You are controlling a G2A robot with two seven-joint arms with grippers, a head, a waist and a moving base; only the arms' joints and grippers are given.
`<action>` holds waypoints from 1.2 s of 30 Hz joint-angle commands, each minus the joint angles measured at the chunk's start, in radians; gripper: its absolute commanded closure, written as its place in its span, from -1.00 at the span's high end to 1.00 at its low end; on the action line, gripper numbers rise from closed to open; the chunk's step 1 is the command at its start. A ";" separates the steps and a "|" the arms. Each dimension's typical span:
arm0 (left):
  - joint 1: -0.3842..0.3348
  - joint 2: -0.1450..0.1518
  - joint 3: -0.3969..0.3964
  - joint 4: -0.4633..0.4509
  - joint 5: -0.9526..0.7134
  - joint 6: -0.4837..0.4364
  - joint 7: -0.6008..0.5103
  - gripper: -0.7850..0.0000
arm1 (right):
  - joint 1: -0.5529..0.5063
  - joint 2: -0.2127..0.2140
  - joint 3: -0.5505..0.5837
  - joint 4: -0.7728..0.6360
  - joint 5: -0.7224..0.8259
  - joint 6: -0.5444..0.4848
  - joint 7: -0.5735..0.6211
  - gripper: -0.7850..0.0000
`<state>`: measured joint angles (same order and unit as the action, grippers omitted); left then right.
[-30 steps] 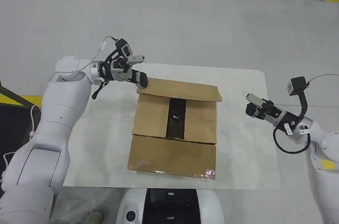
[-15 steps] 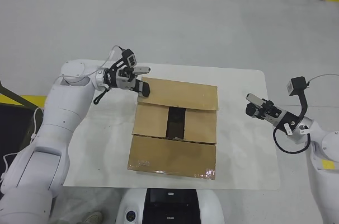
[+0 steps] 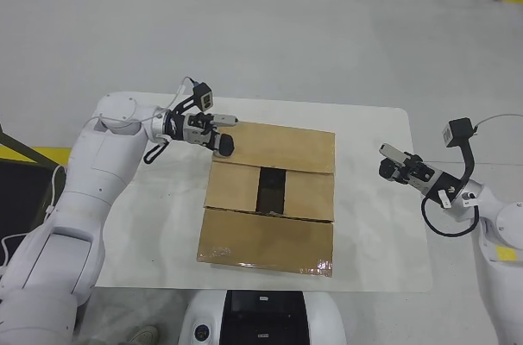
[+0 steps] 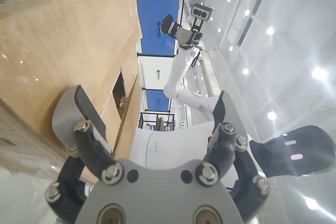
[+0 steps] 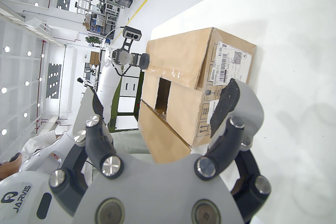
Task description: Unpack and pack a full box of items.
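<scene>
Your left claw (image 3: 227,134): spread wide at a far corner of the box (image 3: 236,185).
Your right claw (image 3: 385,161): wide, well apart from it.

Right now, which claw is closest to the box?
The left claw, at a far corner of the box; the right claw hangs well apart from it.

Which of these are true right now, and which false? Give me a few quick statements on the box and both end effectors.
1. The left end effector is open at the box's far corner. True.
2. The right end effector grips a flap. False: it is open and empty, apart from the box.
3. The box top has a dark gap in the middle. True.
4. The box lies on the floor. False: it stands on the white table.
</scene>
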<state>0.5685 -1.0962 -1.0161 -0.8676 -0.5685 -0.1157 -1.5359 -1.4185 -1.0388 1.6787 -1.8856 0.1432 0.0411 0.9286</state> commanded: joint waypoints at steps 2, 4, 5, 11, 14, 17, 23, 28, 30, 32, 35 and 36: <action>-0.001 0.000 0.002 -0.002 -0.002 0.001 0.000 1.00 | 0.000 0.000 0.000 0.000 0.000 0.000 0.000 1.00; -0.001 0.000 0.002 -0.002 -0.002 0.001 0.000 1.00 | 0.000 0.000 0.000 0.000 0.000 0.000 0.000 1.00; -0.001 0.000 0.002 -0.002 -0.002 0.001 0.000 1.00 | 0.000 0.000 0.000 0.000 0.000 0.000 0.000 1.00; -0.001 0.000 0.002 -0.002 -0.002 0.001 0.000 1.00 | 0.000 0.000 0.000 0.000 0.000 0.000 0.000 1.00; -0.001 0.000 0.002 -0.002 -0.002 0.001 0.000 1.00 | 0.000 0.000 0.000 0.000 0.000 0.000 0.000 1.00; -0.001 0.000 0.002 -0.002 -0.002 0.001 0.000 1.00 | 0.000 0.000 0.000 0.000 0.000 0.000 0.000 1.00; -0.001 0.000 0.002 -0.002 -0.002 0.001 0.000 1.00 | 0.000 0.000 0.000 0.000 0.000 0.000 0.000 1.00; -0.001 0.000 0.002 -0.002 -0.002 0.001 0.000 1.00 | -0.006 0.000 -0.004 -0.004 0.000 0.001 -0.012 1.00; -0.001 0.000 0.002 -0.002 -0.002 0.001 0.000 1.00 | -0.006 0.003 0.002 -0.011 -0.013 0.006 -0.008 1.00; -0.001 0.000 0.002 -0.002 -0.002 0.001 0.000 1.00 | -0.007 0.005 0.009 -0.013 -0.004 0.017 0.005 1.00; -0.001 0.000 0.002 -0.002 -0.002 0.001 0.000 1.00 | -0.019 0.009 0.024 -0.019 0.035 0.045 0.047 1.00; -0.001 0.000 0.002 -0.002 -0.002 0.001 0.000 1.00 | -0.027 0.011 0.030 -0.024 0.033 0.054 0.065 1.00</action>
<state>0.5677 -1.0958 -1.0144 -0.8697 -0.5706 -0.1149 -1.5359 -1.4382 -1.0299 1.7030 -1.9051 0.1745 0.0861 0.9735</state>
